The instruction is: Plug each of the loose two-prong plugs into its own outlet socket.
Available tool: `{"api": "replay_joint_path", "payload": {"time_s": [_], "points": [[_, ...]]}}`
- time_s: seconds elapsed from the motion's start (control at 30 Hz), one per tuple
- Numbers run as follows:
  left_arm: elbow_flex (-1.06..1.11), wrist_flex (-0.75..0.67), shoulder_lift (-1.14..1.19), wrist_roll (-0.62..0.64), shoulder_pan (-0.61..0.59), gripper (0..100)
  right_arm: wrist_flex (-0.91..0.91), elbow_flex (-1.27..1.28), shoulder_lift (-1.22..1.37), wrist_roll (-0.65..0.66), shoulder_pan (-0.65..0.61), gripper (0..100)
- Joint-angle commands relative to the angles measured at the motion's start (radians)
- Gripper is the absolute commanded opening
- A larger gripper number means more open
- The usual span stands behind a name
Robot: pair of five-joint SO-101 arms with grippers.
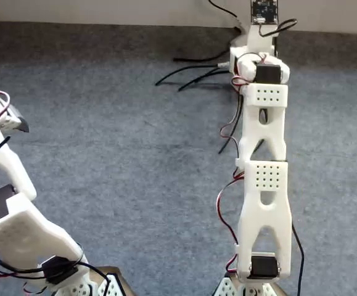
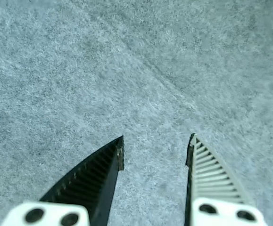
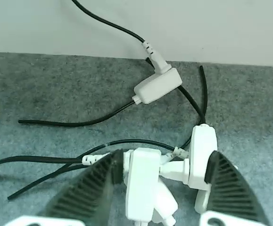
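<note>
The right gripper [image 3: 163, 157] stands partly open. Its jaws are on either side of a cluster of white plastic plug blocks [image 3: 143, 181] on thin black cables [image 3: 56, 123], at the far edge of the grey felt-covered table [image 3: 42, 84]. I cannot tell whether a jaw touches them. Another white oblong plug block [image 3: 157, 86] lies just beyond, near the pale wall [image 3: 230, 28]. The left gripper [image 2: 156, 141] is also open, its jaws well apart above the table.

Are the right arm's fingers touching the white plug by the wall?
Apart: right wrist view shows carpet between the fingers and the white plug.
</note>
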Motion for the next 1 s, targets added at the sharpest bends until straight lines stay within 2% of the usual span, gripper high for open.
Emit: {"api": "replay_joint_path", "payload": {"time_s": [0.0,0.17,0.37,0.6,0.83,0.97], "points": [[-0.038,0.048,-0.022,-0.006,0.065,23,0.050,-0.139,-0.070,0.011,0.008,27.0],[-0.125,0.094,-0.064,-0.005,0.116,22,0.124,-0.137,-0.173,0.011,-0.008,27.0],[-0.073,0.095,-0.338,-0.005,0.188,23,0.232,-0.136,-0.326,0.015,-0.064,27.0],[0.137,0.094,-0.679,-0.141,0.265,23,0.386,-0.136,-0.487,0.015,-0.090,27.0],[0.410,0.092,-0.969,-0.242,0.286,23,0.568,-0.131,-0.668,0.011,-0.090,27.0],[0.581,-0.009,-1.119,-0.311,0.317,22,0.568,-0.130,-0.773,0.011,-0.084,27.0]]}}
